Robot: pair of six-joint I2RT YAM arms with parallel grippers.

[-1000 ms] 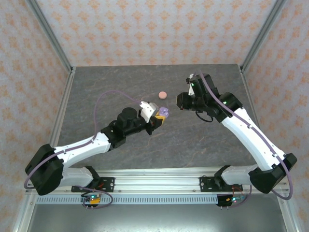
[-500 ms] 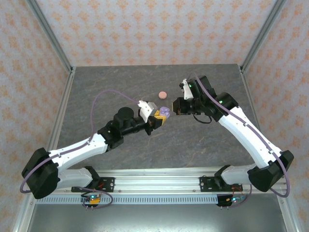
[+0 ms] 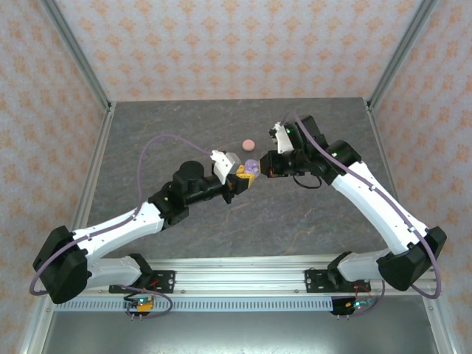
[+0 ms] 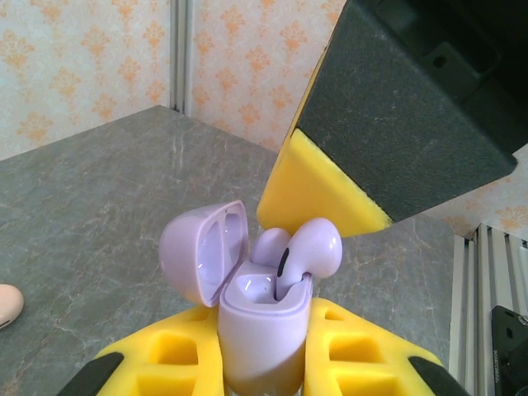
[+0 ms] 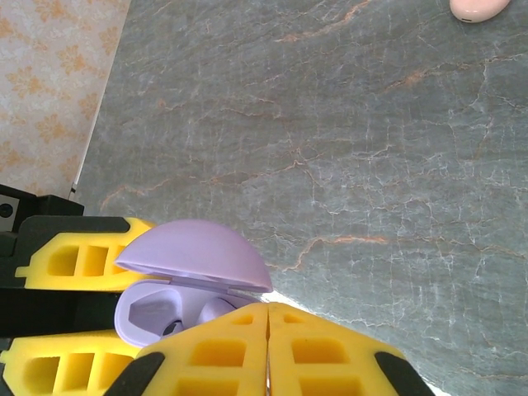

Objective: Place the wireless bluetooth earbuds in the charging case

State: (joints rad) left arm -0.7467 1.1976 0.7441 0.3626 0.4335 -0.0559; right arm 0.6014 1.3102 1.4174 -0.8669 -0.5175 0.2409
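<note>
The left claw [image 4: 262,363] gripped the lilac charging case [image 4: 260,326], which was lid-open above the tabletop [image 3: 184,125]. A lilac earbud [image 4: 312,247] stood partly seated in the case with its head sticking out. The right claw [image 5: 268,330], its pads pressed together, hung just over that earbud. A pink disc [image 3: 248,144] lay beyond them.

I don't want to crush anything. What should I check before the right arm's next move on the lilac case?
1. Charging case clamped between the left gripper jaws: ok.
2. Lid open: ok.
3. Lilac earbud fully seated: not ok, its head stands above the rim.
4. Right gripper jaws shut, tip over the earbud: ok.
5. Pink disc lying apart from both arms: ok.
</note>
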